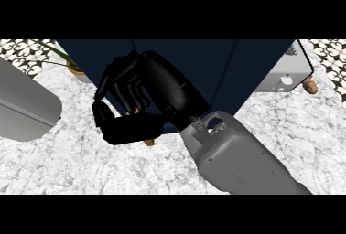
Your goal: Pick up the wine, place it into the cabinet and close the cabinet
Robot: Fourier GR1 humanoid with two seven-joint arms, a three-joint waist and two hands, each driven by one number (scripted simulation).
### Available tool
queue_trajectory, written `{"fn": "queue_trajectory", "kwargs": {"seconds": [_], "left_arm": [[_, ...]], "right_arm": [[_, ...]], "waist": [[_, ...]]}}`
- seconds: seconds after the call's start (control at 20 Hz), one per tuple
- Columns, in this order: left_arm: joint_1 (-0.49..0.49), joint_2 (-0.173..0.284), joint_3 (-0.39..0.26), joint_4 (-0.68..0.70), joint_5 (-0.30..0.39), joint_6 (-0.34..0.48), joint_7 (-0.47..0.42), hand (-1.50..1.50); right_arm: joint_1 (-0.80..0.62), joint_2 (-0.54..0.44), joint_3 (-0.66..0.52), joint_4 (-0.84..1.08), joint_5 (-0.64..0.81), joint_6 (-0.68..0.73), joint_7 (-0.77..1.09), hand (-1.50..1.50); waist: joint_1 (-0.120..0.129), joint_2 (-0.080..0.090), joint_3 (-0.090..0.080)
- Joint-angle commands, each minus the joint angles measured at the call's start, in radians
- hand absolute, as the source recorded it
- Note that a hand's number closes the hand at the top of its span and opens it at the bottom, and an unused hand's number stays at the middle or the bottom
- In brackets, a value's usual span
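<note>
I see my right hand (138, 103) curled in front of the dark cabinet (223, 68), something brownish by it — I take it for part of the cabinet; no wine shows, so pickup and placing are unclear, closing remains; my left forearm (24, 107) rests at the left edge, its fingers unseen.

even, flat light; faint shadows

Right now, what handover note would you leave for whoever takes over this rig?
Right hand: raised in front of the dark blue cabinet, fingers curled, no wine seen in them; small brown bits show at the fingers, presumably part of the cabinet.
Left hand: out of view; only a grey forearm shows at left.
Done: unclear, no wine in view.
Left: close the cabinet. Door state unclear from here.
</note>
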Motion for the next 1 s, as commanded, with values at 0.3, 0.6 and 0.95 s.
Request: {"fn": "queue_trajectory", "kwargs": {"seconds": [0.3,0.6,0.95], "left_arm": [[-0.169,-0.051,-0.1,0.006,-0.067,0.08,0.135,-1.5],[-0.259,-0.107,-0.216,0.047,-0.15,0.136,0.145,-1.5],[-0.322,-0.133,-0.232,0.075,-0.172,0.198,0.164,-1.5]], "right_arm": [[-0.038,-0.075,-0.181,0.301,-0.041,0.163,-0.249,1.5],[-0.122,-0.092,-0.229,0.394,0.004,0.133,-0.287,1.5],[-0.115,-0.164,-0.26,0.447,-0.019,0.198,-0.358,1.5]], "waist": [[-0.013,0.006,0.001],[-0.012,0.007,0.0],[-0.018,0.011,0.0]]}}
